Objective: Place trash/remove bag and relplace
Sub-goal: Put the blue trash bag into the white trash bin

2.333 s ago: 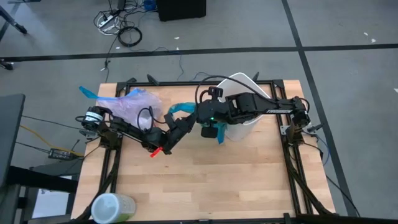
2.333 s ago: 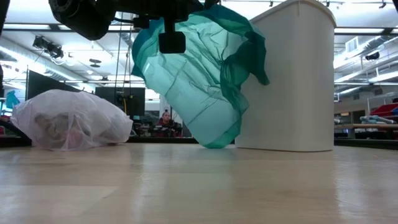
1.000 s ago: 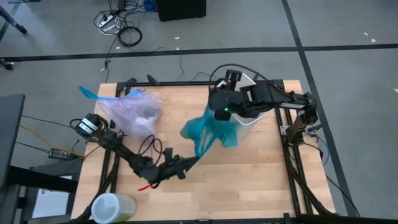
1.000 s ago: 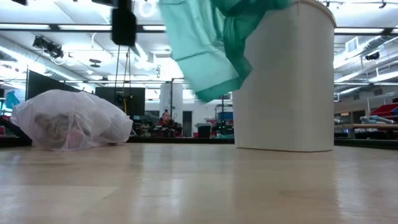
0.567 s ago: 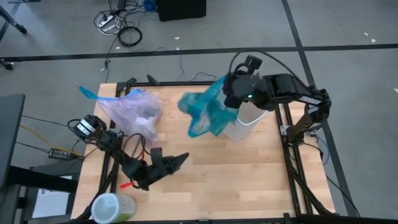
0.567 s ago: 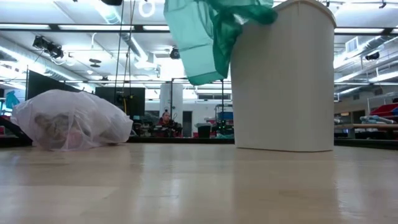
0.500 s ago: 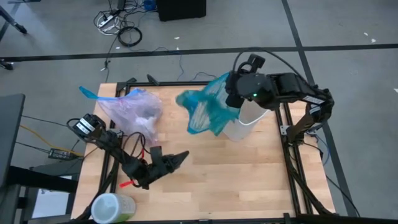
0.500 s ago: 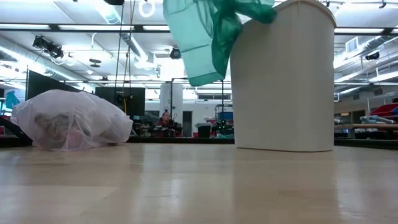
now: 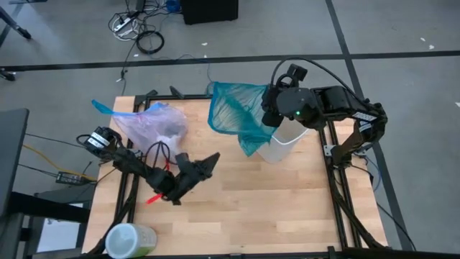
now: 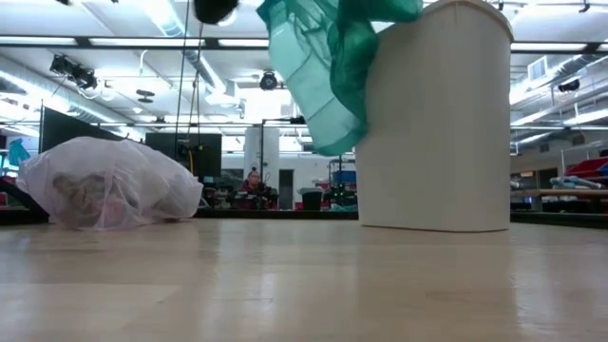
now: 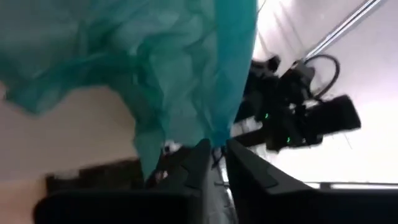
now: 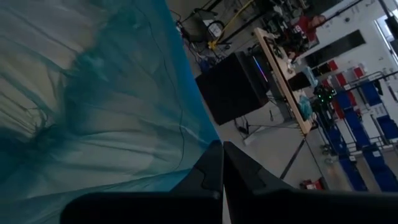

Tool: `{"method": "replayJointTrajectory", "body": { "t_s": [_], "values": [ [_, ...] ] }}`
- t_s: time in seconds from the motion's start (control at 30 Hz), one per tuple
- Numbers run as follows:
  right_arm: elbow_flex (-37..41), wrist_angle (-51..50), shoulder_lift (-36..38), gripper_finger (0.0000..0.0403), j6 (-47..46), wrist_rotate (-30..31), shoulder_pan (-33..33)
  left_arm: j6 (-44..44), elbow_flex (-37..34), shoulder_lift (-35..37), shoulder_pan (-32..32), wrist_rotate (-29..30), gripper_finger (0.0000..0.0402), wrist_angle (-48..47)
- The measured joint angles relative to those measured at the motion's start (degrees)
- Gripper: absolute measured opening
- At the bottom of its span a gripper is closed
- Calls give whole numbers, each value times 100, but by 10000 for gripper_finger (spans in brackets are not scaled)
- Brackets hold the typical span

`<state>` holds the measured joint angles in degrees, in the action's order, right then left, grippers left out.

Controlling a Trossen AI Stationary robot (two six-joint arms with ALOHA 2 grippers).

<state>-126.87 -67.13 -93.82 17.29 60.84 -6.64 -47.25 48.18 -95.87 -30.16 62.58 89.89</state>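
Observation:
The pink bag (image 9: pixel 152 124) lies tied and full at the table's far left, resting on its underside, with trash (image 10: pixel 87 195) dimly showing through its wall. A white bin (image 9: pixel 286 138) stands upright at the far right. My right gripper (image 9: pixel 268 109) is shut on a teal-green plastic bag (image 9: pixel 233 114) high beside the bin's rim. My left gripper (image 9: pixel 213 159) stands raised over the table's middle, pointing up at that bag, its fingers a little apart (image 11: pixel 217 149) with nothing between them. My right gripper pinches the teal-green bag's edge (image 12: pixel 198 144) between its two shut fingers; one layer or several, I cannot tell. The bag hangs spread out to the left of the bin (image 10: pixel 437 114). Its lower end (image 10: pixel 332 144) is lifted well clear of the table.
A green-lidded container (image 9: pixel 129 241) stands at the near left corner. The near half of the wooden table (image 9: pixel 273 208) is bare. Black frame rails (image 9: pixel 338 187) run along the table's sides.
My right gripper has gone up and toward the far edge with the teal-green bag, which has risen and spread wider beside the bin's rim. My left gripper has risen, tipped upward and gone toward the near edge.

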Motion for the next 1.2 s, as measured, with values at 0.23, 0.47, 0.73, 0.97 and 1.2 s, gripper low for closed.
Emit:
{"method": "replayJointTrajectory", "body": {
  "t_s": [0.23, 0.47, 0.73, 0.97, 1.2],
  "values": [
    [0, -27, -2, 0, -51, -59, -4, 9, 178, 105, 429, -525, 146, 4],
    [0, -44, -2, 0, -55, -62, -5, 301, 183, 609, 737, -680, 232, 8],
    [0, -31, -4, 0, -68, -241, -10, 461, 184, 722, 964, -886, 254, -285],
    [0, -29, -7, 0, -7, -254, -9, 167, 162, 706, 954, -1446, 255, -874],
    [0, -31, -7, 0, -10, -388, -11, -591, -376, 710, 954, -1400, 255, -844]
  ]
}}
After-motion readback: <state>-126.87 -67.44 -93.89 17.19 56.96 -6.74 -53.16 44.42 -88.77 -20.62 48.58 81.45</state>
